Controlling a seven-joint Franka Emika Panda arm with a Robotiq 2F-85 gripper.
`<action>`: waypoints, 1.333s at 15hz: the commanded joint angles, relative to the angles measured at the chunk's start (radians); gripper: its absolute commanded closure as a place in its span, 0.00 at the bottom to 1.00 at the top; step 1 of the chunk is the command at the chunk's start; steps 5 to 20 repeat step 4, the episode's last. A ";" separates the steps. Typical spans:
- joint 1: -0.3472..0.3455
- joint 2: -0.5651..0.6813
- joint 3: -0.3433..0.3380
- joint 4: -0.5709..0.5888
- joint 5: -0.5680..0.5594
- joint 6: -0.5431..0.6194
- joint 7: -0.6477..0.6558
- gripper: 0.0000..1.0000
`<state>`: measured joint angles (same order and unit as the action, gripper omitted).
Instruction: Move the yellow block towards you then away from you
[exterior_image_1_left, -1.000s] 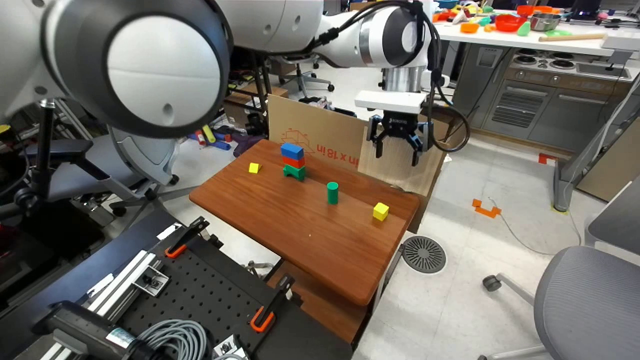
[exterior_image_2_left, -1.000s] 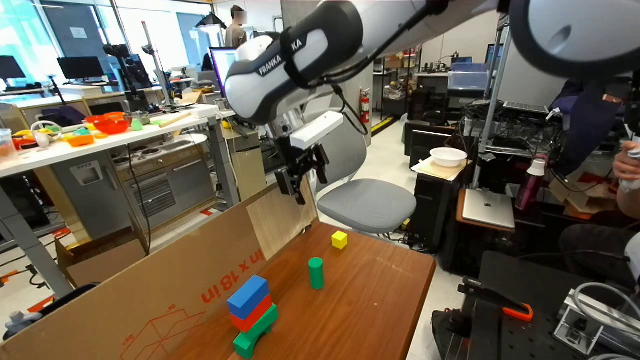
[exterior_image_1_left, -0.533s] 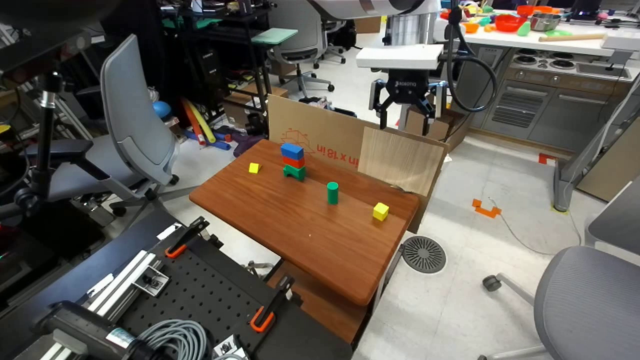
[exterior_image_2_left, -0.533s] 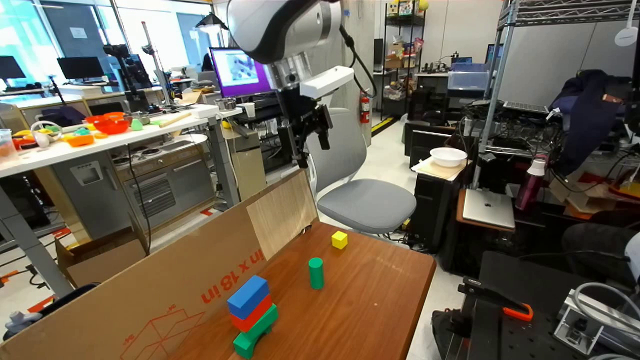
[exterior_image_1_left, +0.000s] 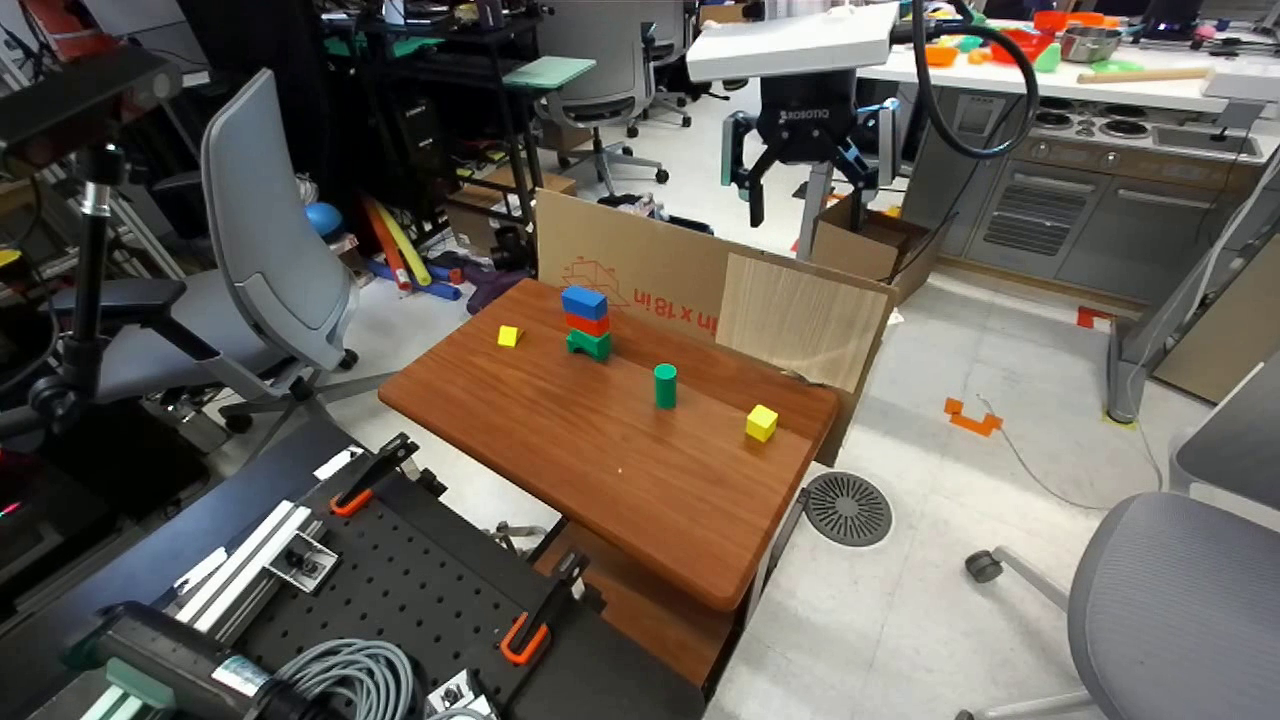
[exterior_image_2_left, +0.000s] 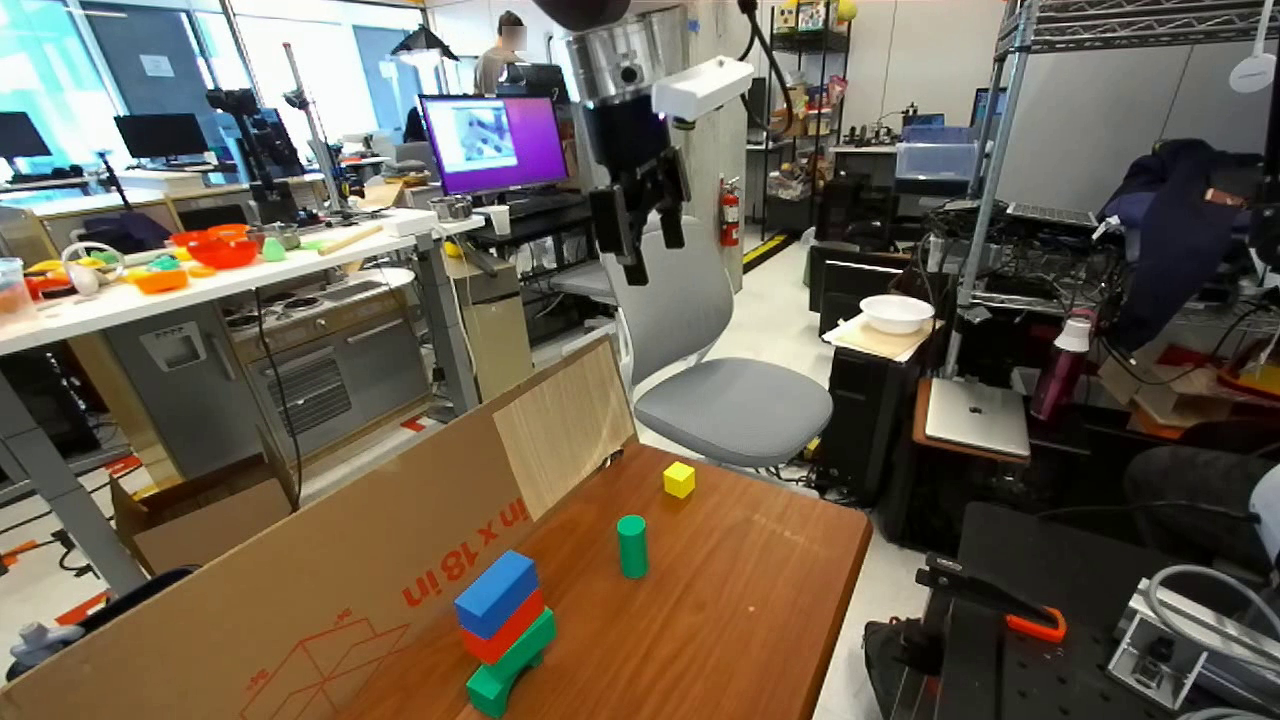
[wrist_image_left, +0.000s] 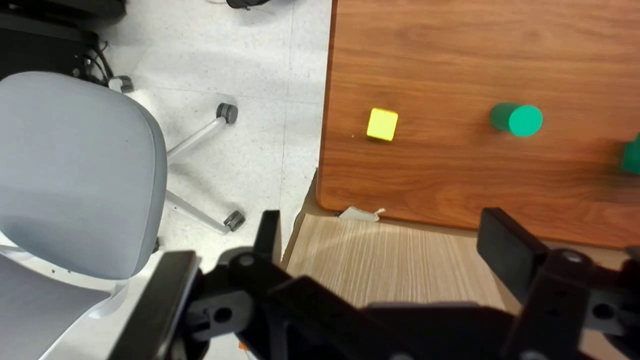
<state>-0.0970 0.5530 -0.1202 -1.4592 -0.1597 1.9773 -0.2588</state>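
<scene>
The yellow block (exterior_image_1_left: 761, 423) is a small lemon-yellow cube on the brown table (exterior_image_1_left: 600, 440), near its right end in an exterior view. It also shows near the far end in an exterior view (exterior_image_2_left: 679, 480) and above centre in the wrist view (wrist_image_left: 382, 124). My gripper (exterior_image_1_left: 807, 207) hangs high above the table's back edge, well apart from the block. In the wrist view its fingers (wrist_image_left: 382, 225) are wide apart with nothing between them. It also shows open in an exterior view (exterior_image_2_left: 655, 255).
A green cylinder (exterior_image_1_left: 665, 386) stands near the yellow block. A stack of blue, red and green blocks (exterior_image_1_left: 586, 323) and another yellow block (exterior_image_1_left: 508, 336) sit farther left. A cardboard panel (exterior_image_1_left: 640, 265) rises along the back edge, with a wood-grain sheet (exterior_image_1_left: 795, 320) on it.
My gripper has risen well above the table and panel, and the large arm links have left the exterior views. The blocks have not moved.
</scene>
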 joint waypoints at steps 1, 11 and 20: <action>-0.015 -0.019 0.019 -0.020 -0.012 -0.004 0.003 0.00; -0.015 -0.013 0.020 -0.015 -0.011 -0.004 0.004 0.00; -0.015 -0.013 0.020 -0.015 -0.011 -0.004 0.004 0.00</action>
